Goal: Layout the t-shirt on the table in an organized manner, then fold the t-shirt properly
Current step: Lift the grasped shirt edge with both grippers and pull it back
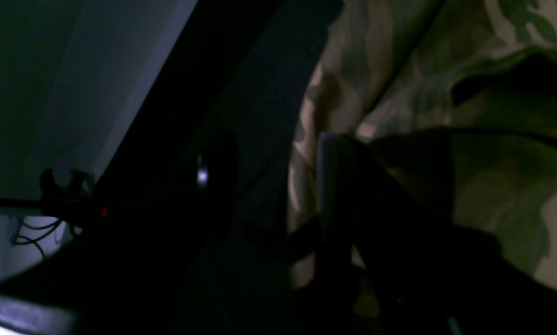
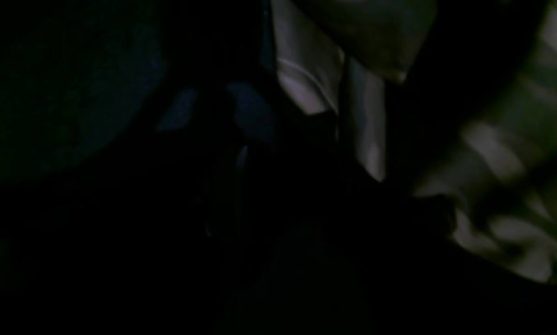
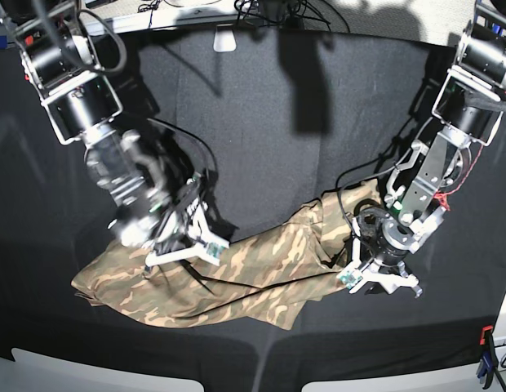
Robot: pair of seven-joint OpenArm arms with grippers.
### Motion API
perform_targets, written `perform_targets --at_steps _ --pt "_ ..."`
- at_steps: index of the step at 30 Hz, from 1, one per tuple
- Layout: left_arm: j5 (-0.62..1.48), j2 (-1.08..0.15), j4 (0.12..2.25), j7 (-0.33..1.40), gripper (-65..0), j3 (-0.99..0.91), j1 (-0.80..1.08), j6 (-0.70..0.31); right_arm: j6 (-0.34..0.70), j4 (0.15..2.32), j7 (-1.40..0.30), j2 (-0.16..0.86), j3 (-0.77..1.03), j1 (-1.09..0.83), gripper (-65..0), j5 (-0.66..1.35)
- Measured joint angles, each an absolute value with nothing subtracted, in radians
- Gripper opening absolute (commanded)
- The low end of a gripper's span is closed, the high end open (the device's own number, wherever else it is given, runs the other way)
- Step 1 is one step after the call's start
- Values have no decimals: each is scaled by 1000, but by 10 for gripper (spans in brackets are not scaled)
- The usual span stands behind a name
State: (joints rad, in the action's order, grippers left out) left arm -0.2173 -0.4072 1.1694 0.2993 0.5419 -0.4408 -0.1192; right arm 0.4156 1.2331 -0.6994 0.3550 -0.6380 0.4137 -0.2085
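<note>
The camouflage t-shirt [image 3: 261, 265] lies bunched in a long crumpled band on the black table [image 3: 286, 122], running from the front left up to the middle right. My right gripper [image 3: 184, 251] is above the shirt's left part. My left gripper [image 3: 377, 282] is at the shirt's right end. In the left wrist view a dark finger [image 1: 334, 186] sits against the shirt's folds [image 1: 446, 93]. The right wrist view is very dark and shows only the shirt's pale folds [image 2: 492, 153] close up. Both grippers' jaws are part open.
Cables and a white object [image 3: 225, 37] lie along the table's far edge. An orange and blue clamp [image 3: 486, 353] grips the front right corner. Pale floor strips [image 3: 65, 371] show at the front edge. Both arms hang over the shirt's ends.
</note>
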Motion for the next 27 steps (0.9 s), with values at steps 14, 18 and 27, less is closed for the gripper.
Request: perform_targets --at_steps 14,18,27 --pt "-217 -408 1169 299 -392 542 -440 -120 219 1065 -644 271 -740 477 -430 -348" --pt "-217 -407 1169 299 -392 542 -435 -117 216 1053 -635 271 -740 477 -466 -342" --pt "-217 -407 1169 299 -392 542 -435 -120 168 1041 -659 254 -740 474 -650 -337"
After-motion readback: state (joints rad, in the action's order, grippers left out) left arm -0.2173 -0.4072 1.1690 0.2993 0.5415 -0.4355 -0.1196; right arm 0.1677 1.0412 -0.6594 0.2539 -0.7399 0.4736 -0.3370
